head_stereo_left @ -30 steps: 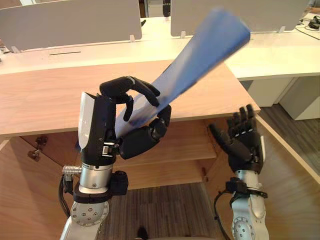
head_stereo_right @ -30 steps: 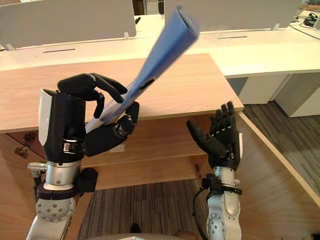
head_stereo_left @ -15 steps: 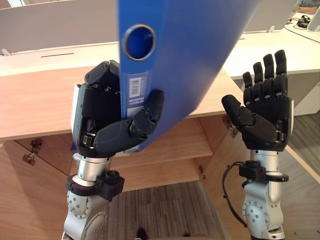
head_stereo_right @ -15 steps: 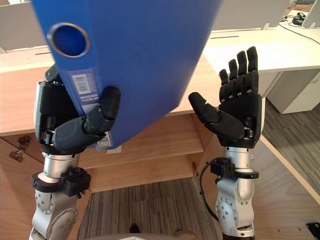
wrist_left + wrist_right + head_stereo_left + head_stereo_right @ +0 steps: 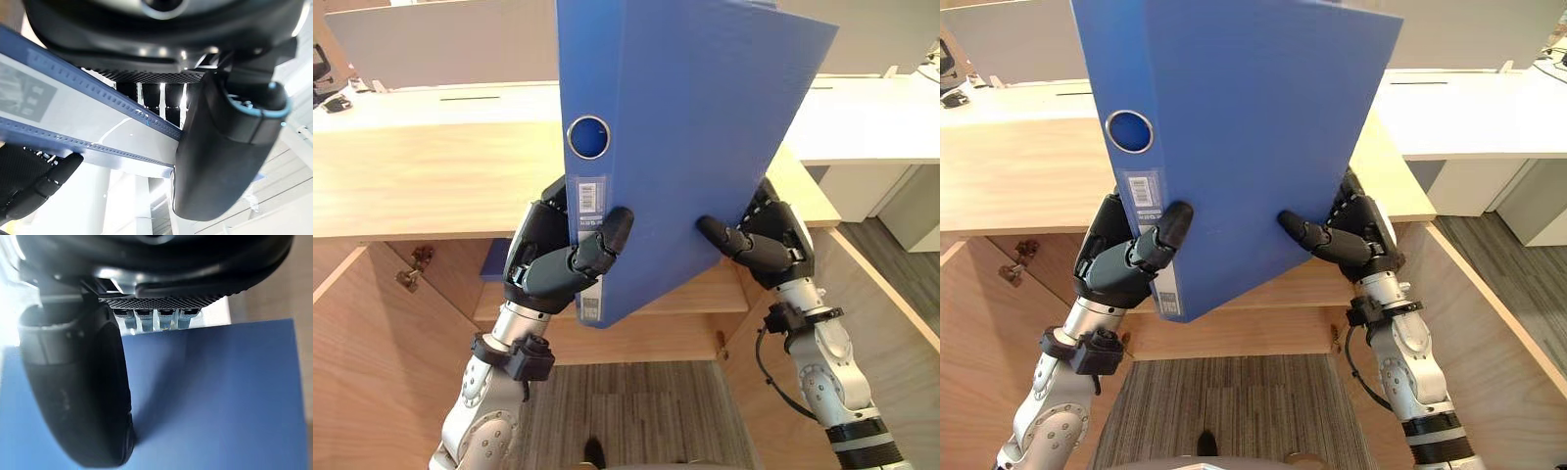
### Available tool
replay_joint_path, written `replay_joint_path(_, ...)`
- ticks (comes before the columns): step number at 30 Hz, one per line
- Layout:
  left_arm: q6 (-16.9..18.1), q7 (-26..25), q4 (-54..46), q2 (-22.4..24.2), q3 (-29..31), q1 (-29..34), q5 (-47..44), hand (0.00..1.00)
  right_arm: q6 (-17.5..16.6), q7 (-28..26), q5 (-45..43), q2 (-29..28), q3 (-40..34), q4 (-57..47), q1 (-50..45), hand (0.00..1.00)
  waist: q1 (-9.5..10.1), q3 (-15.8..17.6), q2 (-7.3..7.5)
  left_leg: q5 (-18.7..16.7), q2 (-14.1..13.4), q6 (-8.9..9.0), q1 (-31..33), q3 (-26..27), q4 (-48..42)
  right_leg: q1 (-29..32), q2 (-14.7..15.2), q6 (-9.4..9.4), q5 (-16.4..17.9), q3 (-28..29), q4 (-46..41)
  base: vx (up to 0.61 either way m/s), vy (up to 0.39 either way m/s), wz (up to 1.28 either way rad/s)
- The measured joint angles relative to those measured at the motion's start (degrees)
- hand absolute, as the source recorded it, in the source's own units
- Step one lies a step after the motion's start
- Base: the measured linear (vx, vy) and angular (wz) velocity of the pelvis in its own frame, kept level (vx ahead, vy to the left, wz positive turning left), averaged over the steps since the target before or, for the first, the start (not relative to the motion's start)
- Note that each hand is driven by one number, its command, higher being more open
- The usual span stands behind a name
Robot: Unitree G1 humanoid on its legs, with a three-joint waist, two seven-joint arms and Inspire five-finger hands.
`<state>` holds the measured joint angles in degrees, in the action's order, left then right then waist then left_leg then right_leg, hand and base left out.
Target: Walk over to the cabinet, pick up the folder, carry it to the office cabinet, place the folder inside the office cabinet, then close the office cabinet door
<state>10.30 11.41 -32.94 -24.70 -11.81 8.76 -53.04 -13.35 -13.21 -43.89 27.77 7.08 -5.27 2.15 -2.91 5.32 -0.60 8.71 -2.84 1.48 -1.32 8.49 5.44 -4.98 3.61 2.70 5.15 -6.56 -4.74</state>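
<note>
A blue ring-binder folder (image 5: 685,147) stands upright in front of me, spine with its round finger hole and label toward my left. My left hand (image 5: 553,269) is shut on the lower spine, thumb across the front and fingers behind. My right hand (image 5: 769,240) is open around the lower right edge, thumb over the front cover and fingers hidden behind it. The left wrist view shows the folder's edge (image 5: 73,122) running past the thumb (image 5: 220,152). In the right wrist view the thumb (image 5: 83,396) is over the blue cover (image 5: 220,396).
Below the folder is a wooden cabinet with a flat top (image 5: 421,181) and an inner shelf (image 5: 705,294). Its doors stand open at left (image 5: 362,352) and right (image 5: 871,304). White desks (image 5: 871,108) with grey dividers lie beyond. Carpet floor shows underneath.
The folder has swung upright and come down between both hands. My right hand, open beside it half a second ago, has moved to its right edge. The camera view has shifted too.
</note>
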Motion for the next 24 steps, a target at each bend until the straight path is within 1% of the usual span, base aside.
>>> replay_joint_path(1,0.0,0.0,0.1,-0.3,0.0,0.0,-0.1,0.00,0.1,-0.9,-0.4,0.4,0.7,0.0,0.0,0.00,0.18,0.0,-0.01,0.0,0.0,-0.01,0.0,-0.1,0.0,0.0,0.0,-0.01,0.0,-0.1,0.0,0.00,-0.003,0.04)
replay_joint_path(4,0.0,0.1,0.2,-0.4,0.1,0.3,-1.5,0.00,0.3,-1.2,-3.9,0.6,1.2,0.6,0.1,0.00,0.61,0.0,-0.02,0.2,0.0,-0.02,0.2,-0.4,0.0,0.0,0.0,-0.06,-0.1,-0.4,0.0,-0.01,-0.001,0.06)
replay_joint_path(6,0.1,0.2,0.2,-0.2,0.5,0.6,-1.6,0.00,0.4,-1.3,-4.4,0.6,1.2,0.6,0.1,0.00,0.61,0.0,-0.03,0.3,0.0,-0.03,0.3,-0.4,0.0,0.0,0.0,-0.07,-0.1,-0.4,0.0,-0.01,0.001,0.02)
replay_joint_path(10,0.2,0.3,0.2,1.5,2.9,1.7,-1.4,0.00,0.6,-2.9,-5.7,-0.6,1.0,0.6,0.1,0.00,0.56,0.0,-0.04,0.4,-0.1,0.00,0.4,-0.3,0.0,0.2,-0.1,-0.18,-0.2,-0.3,0.2,-0.01,0.001,-0.01)
replay_joint_path(11,0.2,0.3,0.4,3.0,4.0,2.2,-1.5,1.00,0.6,-4.1,-6.1,-1.8,0.9,0.4,0.0,0.00,0.53,0.0,-0.07,0.4,-0.1,0.01,0.4,-0.3,0.0,0.3,-0.1,-0.18,-0.2,-0.2,0.3,0.00,0.000,0.00)
replay_joint_path(12,0.3,0.3,0.6,3.9,4.9,2.4,-1.4,1.00,0.7,-4.9,-6.2,-2.5,0.9,0.0,0.0,0.00,0.53,-0.1,-0.08,0.4,-0.2,0.01,0.5,-0.2,0.0,0.4,-0.2,-0.18,-0.2,-0.2,0.3,0.00,0.000,0.00)
replay_joint_path(13,0.7,0.0,1.5,5.7,6.4,2.5,-1.0,1.00,0.7,-5.3,-5.7,-4.2,1.0,-1.4,-0.3,0.00,0.55,-0.1,-0.10,0.4,-0.2,0.06,0.6,-0.2,0.0,0.5,-0.2,-0.23,-0.3,-0.2,0.4,0.00,0.000,0.00)
replay_joint_path(14,1.5,-0.1,1.5,7.8,7.5,2.5,0.5,1.00,0.8,-5.2,-4.5,-5.9,1.0,-2.5,-0.5,0.00,0.72,-0.1,-0.03,0.5,-0.2,0.07,0.8,-0.2,0.0,0.6,-0.3,-0.25,-0.4,-0.2,0.6,0.00,0.000,0.00)
replay_joint_path(15,1.8,-0.2,1.5,8.8,8.1,2.5,2.0,1.00,0.8,-5.1,-3.9,-6.8,1.0,-2.8,-0.5,0.00,0.83,-0.1,-0.04,0.5,-0.2,0.07,0.8,-0.2,0.0,0.6,-0.3,-0.25,-0.4,-0.2,0.7,0.00,0.000,0.00)
replay_joint_path(17,3.1,-1.8,1.5,11.8,12.1,3.5,9.8,1.00,0.8,-4.2,-3.0,-10.8,0.6,-4.6,-0.6,0.00,1.01,-0.1,-0.07,0.4,-0.2,0.08,1.2,-0.3,0.0,0.6,-0.3,-0.21,-0.6,-0.3,1.1,0.00,0.000,0.00)
replay_joint_path(18,3.5,-2.6,1.5,12.6,13.3,4.0,11.9,1.00,0.8,-3.9,-2.5,-11.7,0.2,-4.9,-0.6,0.00,1.02,-0.1,-0.07,0.4,-0.2,0.08,1.3,-0.3,0.0,0.6,-0.3,-0.21,-0.7,-0.3,1.2,0.03,-0.006,0.02)
replay_joint_path(20,4.4,-5.5,1.7,16.4,19.0,5.9,18.6,1.00,0.8,-2.2,-0.6,-14.7,-2.4,-6.4,-0.7,0.00,1.41,-0.1,-0.07,0.4,-0.2,0.08,1.7,-0.5,0.0,0.6,-0.3,-0.20,-0.8,-0.5,1.3,0.04,-0.007,0.03)
replay_joint_path(21,4.7,-6.4,2.0,17.6,20.8,6.5,20.1,1.00,0.7,-1.6,-0.2,-15.4,-3.4,-6.8,-0.7,0.00,1.51,-0.1,-0.07,0.4,-0.1,0.08,1.8,-0.6,0.0,0.7,-0.3,-0.19,-0.8,-0.6,1.4,0.02,-0.005,0.08)
replay_joint_path(23,5.5,-10.0,5.0,20.7,28.0,8.6,23.3,1.00,0.5,0.0,0.9,-17.6,-7.8,-7.7,-1.1,0.00,1.93,-0.1,-0.08,0.4,-0.1,0.08,1.9,-1.1,0.0,0.3,-0.3,-0.21,-0.8,-1.2,1.7,0.01,-0.010,0.12)
replay_joint_path(24,5.8,-10.7,6.3,21.3,29.8,8.9,23.7,1.00,0.4,0.3,0.8,-17.9,-8.7,-7.7,-1.2,0.00,1.99,-0.1,-0.08,0.4,-0.1,0.08,1.9,-1.3,0.0,0.2,-0.3,-0.21,-0.8,-1.4,1.8,0.01,-0.010,0.11)
